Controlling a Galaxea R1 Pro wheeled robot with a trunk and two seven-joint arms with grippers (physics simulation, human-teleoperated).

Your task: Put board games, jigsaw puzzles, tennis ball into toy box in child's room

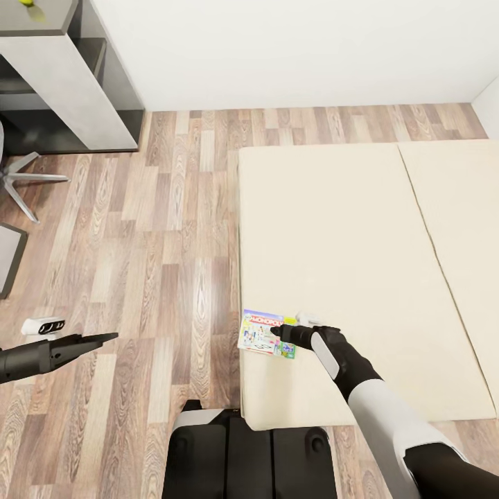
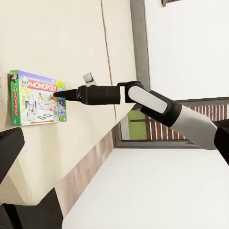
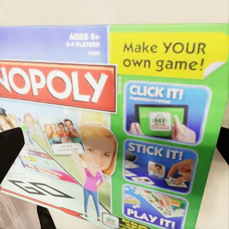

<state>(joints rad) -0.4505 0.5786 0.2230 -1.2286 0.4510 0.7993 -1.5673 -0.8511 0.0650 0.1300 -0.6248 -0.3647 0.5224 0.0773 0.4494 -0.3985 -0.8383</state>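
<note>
Monopoly board game [image 1: 263, 333] flat at bed [image 1: 360, 229] edge; tennis ball [image 1: 26, 2] on table [image 1: 41, 21].

Bed [image 1: 333, 229]: cream mattress in two panels, seam running front to back right of centre. Monopoly box [image 1: 267, 333] lies flat on the near left corner, just inside the bed's left edge. Counter [image 1: 48, 66] at far left against the white wall: dark grey top, white side panel. Tennis ball [image 1: 27, 2] sits on it. Wood-plank floor [image 1: 159, 242] between counter and bed.
</note>
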